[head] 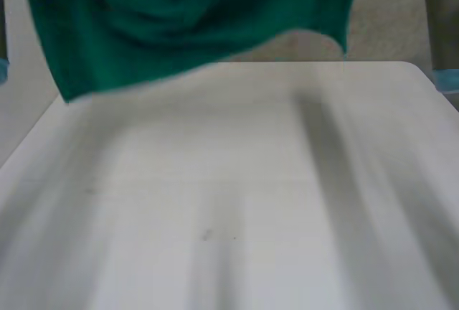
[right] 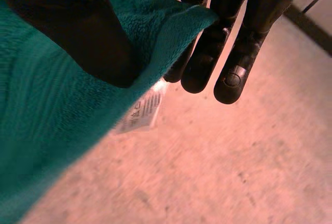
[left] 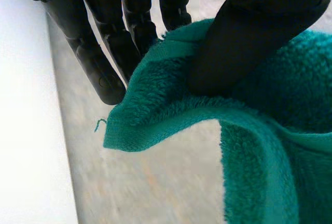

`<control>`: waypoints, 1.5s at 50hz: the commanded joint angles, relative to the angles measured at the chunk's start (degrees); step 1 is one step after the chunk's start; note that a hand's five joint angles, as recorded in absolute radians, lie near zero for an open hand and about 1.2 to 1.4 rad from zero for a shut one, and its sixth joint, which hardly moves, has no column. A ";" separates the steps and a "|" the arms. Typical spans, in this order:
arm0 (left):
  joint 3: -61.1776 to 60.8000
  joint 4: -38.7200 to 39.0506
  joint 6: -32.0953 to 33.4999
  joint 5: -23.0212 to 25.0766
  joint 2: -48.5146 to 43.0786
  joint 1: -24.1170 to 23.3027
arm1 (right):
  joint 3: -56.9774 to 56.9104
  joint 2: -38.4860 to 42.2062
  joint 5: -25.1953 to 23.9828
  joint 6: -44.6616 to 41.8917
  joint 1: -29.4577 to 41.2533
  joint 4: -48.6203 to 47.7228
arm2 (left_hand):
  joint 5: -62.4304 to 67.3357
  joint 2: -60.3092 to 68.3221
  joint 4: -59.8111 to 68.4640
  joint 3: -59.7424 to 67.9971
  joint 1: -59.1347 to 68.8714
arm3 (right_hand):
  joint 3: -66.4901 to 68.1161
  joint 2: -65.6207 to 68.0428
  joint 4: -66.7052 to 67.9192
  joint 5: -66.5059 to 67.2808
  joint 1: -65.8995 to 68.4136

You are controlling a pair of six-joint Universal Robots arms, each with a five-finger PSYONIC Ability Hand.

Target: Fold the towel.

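A green towel (head: 186,16) hangs in the air over the far part of the white table (head: 229,202), its lower edge slanting up from a low left corner toward the right, where a small corner dips. In the left wrist view my left hand (left: 249,42) pinches a hemmed corner of the towel (left: 270,130) between thumb and fingers (left: 104,63). My right hand (right: 78,27) pinches another corner of the towel (right: 41,110) the same way, thumb against fingers (right: 233,53). A white label (right: 140,112) hangs from that corner.
The table's far edge (head: 287,62) runs just under the towel, with beige floor (head: 387,16) beyond it. A light-blue arm cap (head: 448,77) sits at the table's right side. The table edge (left: 21,130) lies beside my left hand.
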 commanded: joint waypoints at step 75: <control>8.28 -4.80 26.37 4.48 -14.55 2.12 | -22.66 16.30 3.76 -4.60 -8.64 26.92 | 14.51 11.35 11.55 11.60 14.74 | 12.35 12.51 11.73 13.80 23.69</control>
